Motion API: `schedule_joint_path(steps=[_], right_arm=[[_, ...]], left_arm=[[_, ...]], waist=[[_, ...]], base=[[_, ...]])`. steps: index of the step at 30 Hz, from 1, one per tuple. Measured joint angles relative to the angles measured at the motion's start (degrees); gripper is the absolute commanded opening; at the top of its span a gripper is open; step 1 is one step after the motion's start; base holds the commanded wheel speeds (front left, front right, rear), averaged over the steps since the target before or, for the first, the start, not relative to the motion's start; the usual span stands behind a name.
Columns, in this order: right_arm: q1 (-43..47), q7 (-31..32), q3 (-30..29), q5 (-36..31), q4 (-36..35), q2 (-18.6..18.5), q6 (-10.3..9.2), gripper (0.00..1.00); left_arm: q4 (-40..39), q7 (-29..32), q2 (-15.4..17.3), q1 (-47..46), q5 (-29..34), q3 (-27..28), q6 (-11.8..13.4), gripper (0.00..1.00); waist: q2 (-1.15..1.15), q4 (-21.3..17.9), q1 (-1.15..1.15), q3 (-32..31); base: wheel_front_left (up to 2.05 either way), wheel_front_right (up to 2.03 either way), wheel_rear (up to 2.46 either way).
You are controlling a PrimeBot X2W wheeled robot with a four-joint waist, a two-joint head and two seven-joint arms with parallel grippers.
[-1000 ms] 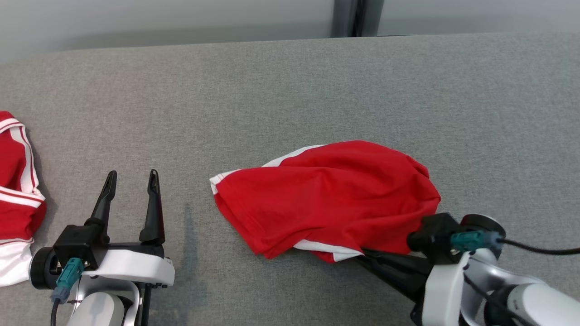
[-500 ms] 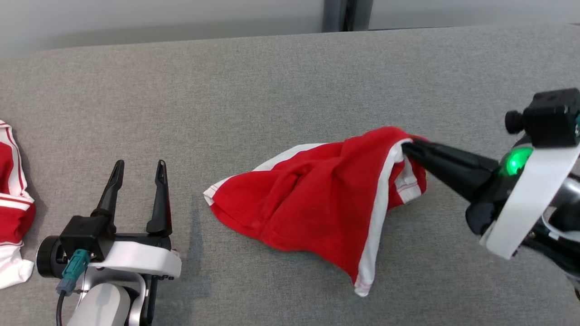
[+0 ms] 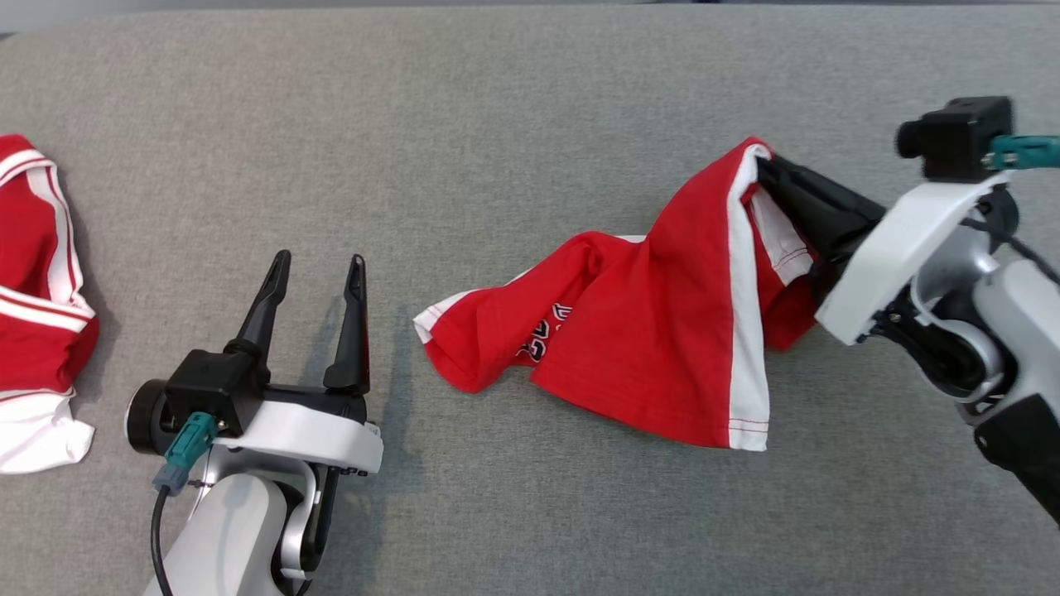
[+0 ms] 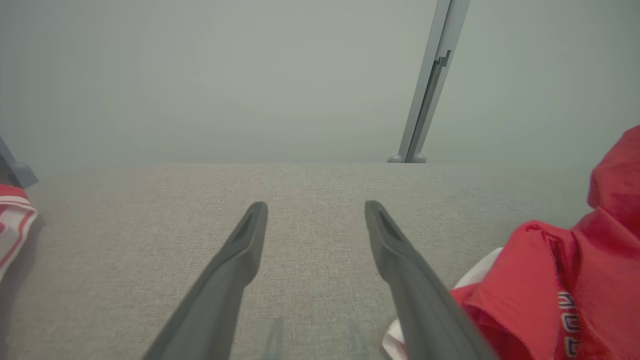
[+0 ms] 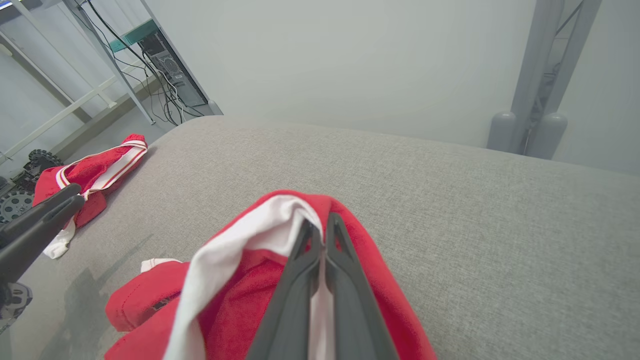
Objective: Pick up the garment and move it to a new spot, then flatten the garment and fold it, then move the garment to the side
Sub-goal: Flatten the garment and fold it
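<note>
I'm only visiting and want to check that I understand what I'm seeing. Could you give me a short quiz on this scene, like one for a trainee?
1. True or false: the right gripper is shut on an edge of the red garment.
2. What is the left gripper doing?
A) Holding the garment
B) Standing open above the grey surface, holding nothing
C) Pressing the garment flat
3. Fill in: a second red-and-white garment lies on the surface at the robot's far ____.

Key: 1 true; 2 B; 3 left.
</note>
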Motion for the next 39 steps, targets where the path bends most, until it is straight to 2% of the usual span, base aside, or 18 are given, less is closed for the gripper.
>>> schedule_joint_path(steps=[6, 7, 8, 9, 10, 17, 22, 24, 28, 33, 39], right_arm=[[-4.03, -5.20, 7.25, -1.68, 11.10, 3.77, 0.03, 0.00], [-4.32, -6.10, 8.23, -1.53, 12.62, 4.53, 0.03, 0.13], [-4.48, -7.08, 9.20, -1.49, 13.71, 5.13, 0.03, 0.41], [-4.58, -8.11, 10.00, -1.22, 14.81, 5.65, 0.03, 0.98], [-4.72, -9.14, 10.62, -0.77, 15.69, 5.90, 0.03, 1.00], [-3.43, -18.44, 11.48, 1.01, 18.22, 5.39, 0.03, 1.00], [1.13, -22.30, 7.89, 0.35, 16.74, 3.56, 0.03, 1.00], [3.64, -22.71, 3.98, -1.09, 16.06, 3.37, 0.03, 1.00], [9.87, -23.03, -11.23, -9.35, 11.40, 4.47, 0.03, 1.00], [20.97, -23.02, -26.55, -23.05, 3.68, 9.82, 0.03, 1.00], [30.71, -22.99, -33.95, -34.31, -4.34, 15.66, 0.03, 1.00]], left_arm=[[1.60, -0.36, -0.89, -0.72, 0.33, -0.15, -0.91, 1.00], [1.81, -0.38, -0.99, -0.82, 0.37, -0.15, -0.94, 1.00], [2.03, -0.40, -1.08, -0.88, 0.41, -0.10, -0.99, 1.00], [2.24, -0.40, -1.15, -0.90, 0.46, -0.09, -1.01, 1.00], [2.44, -0.41, -1.23, -0.91, 0.59, -0.07, -1.18, 1.00], [3.21, -0.49, -1.27, -1.09, 1.09, 0.11, -1.49, 1.00], [3.16, -0.55, -0.52, -0.43, 1.34, 1.03, -1.40, 1.00], [2.99, -0.56, -0.31, -0.18, 1.35, 1.43, -1.10, 1.00], [2.22, -0.55, 0.42, 0.98, 1.40, 2.34, -0.41, 1.00], [1.03, -0.55, 1.60, 2.54, 1.43, 3.14, 0.35, 1.00], [-1.01, 0.04, 3.03, 5.11, 1.51, 3.75, 1.63, 1.00]], waist=[[0.00, 1.55, 0.00, 1.47], [0.00, 1.65, 0.00, 1.56], [0.00, 1.67, 0.00, 1.55], [0.00, 1.65, 0.00, 1.48], [0.00, 1.59, 0.00, 1.39], [0.00, 0.32, 0.00, -0.01], [0.00, -1.45, 0.00, -1.44], [0.00, -2.19, 0.00, -2.05], [0.00, -3.63, 0.00, -3.21], [0.00, -4.89, 0.00, -4.88], [0.00, -5.69, 0.00, -7.29]], base=[[0.00, 0.00, 0.00], [0.00, 0.00, 0.00], [0.00, 0.00, 0.00], [0.00, 0.00, 0.00], [0.00, 0.00, 0.00], [0.00, 0.00, 0.00], [0.00, 0.00, 0.00], [0.00, 0.00, 0.00], [0.00, 0.00, 0.00], [0.00, 0.00, 0.00], [0.00, 0.00, 0.00]])
